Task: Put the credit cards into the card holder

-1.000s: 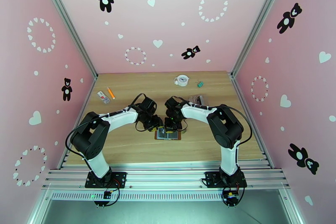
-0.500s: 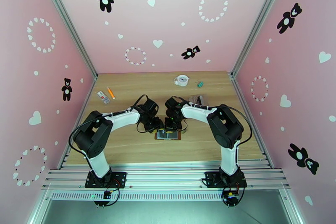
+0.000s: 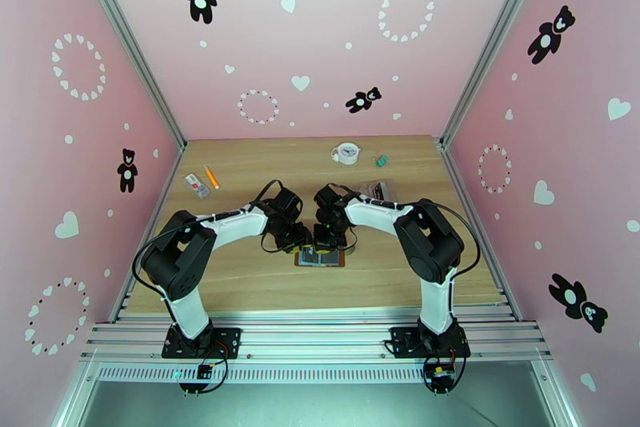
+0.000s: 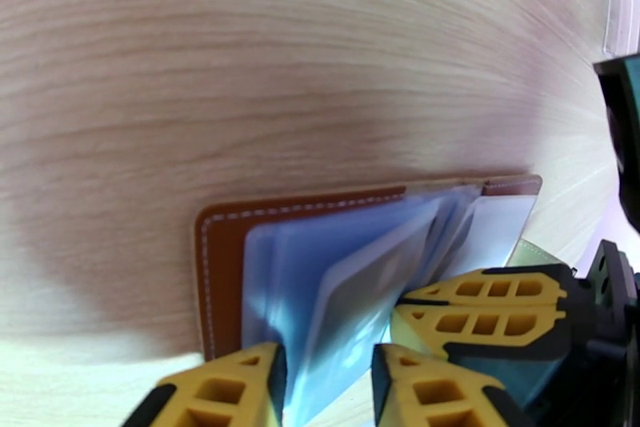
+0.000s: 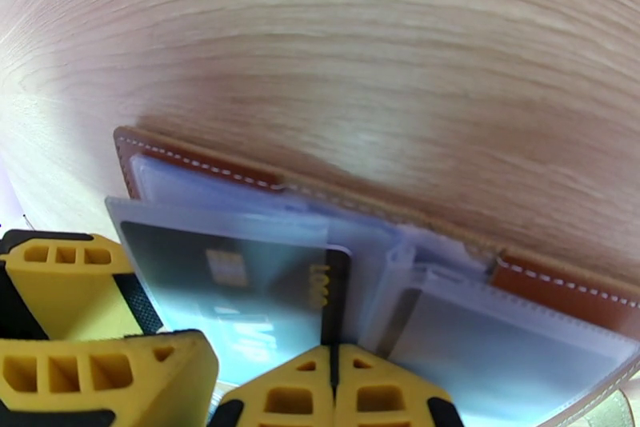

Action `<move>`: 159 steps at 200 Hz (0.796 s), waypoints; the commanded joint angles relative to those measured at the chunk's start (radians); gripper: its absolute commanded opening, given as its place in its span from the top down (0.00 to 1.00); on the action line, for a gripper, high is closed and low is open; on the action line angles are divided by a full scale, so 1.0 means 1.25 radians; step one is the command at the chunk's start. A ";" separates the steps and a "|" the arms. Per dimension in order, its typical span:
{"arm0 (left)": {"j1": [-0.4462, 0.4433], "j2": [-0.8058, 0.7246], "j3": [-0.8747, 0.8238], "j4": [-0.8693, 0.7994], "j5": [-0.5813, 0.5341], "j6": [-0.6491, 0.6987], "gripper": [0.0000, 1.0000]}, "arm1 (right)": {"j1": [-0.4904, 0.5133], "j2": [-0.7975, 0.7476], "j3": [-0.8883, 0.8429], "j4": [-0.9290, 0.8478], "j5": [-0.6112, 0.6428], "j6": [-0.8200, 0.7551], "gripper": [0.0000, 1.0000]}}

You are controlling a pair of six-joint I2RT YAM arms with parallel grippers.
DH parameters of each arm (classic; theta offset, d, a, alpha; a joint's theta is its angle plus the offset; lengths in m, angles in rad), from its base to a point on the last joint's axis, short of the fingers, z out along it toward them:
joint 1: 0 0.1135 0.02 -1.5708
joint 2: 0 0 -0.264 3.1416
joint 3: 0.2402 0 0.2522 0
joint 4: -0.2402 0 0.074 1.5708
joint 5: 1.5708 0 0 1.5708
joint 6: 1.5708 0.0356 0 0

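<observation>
Only the left elbow moved, slightly toward 3 o'clock. The brown card holder lay open mid-surface, at 6 o'clock of both pincers, with a dark credit card in a clear sleeve. Both arms bent inward. The right pincer was clenched; the left pincer straddled a sleeve, and I could not tell its grip.

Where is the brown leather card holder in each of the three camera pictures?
Top external: the card holder lies open near the middle of the wooden table.
Left wrist: lower middle, with its brown stitched edge on the left and clear sleeves fanned up.
Right wrist: across the lower half, with its stitched edge running from upper left to lower right.
Shared landmark: the pale wood grain of the table beneath it.
</observation>
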 commanded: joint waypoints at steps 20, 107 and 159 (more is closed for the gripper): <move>-0.007 -0.024 0.016 -0.007 0.005 0.005 0.67 | 0.007 0.027 -0.014 -0.023 0.020 0.003 1.00; -0.008 -0.039 0.024 0.011 0.033 -0.004 0.70 | 0.007 0.008 -0.002 -0.023 0.023 0.009 1.00; -0.010 -0.036 0.032 0.018 0.045 -0.008 0.70 | 0.006 -0.017 0.032 -0.046 0.027 0.005 0.99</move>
